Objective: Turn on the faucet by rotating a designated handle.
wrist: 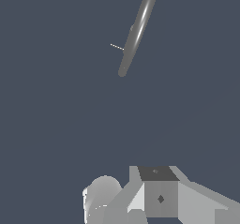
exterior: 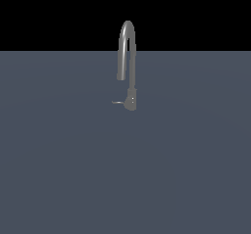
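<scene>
Dark slate-grey table (exterior: 59, 169) fills the lower part of the exterior view under a black backdrop. Near upper centre stands the faucet (exterior: 126, 52), a thin grey gooseneck on a thicker stub base. The handle (exterior: 117, 102), a short slim lever, juts level from that base toward the exterior view's left. No arm shows there. In the wrist view the gripper (wrist: 159, 195) sits at lower centre, the handle (wrist: 116, 46) well apart at upper centre; whether the jaws are open cannot be told.
</scene>
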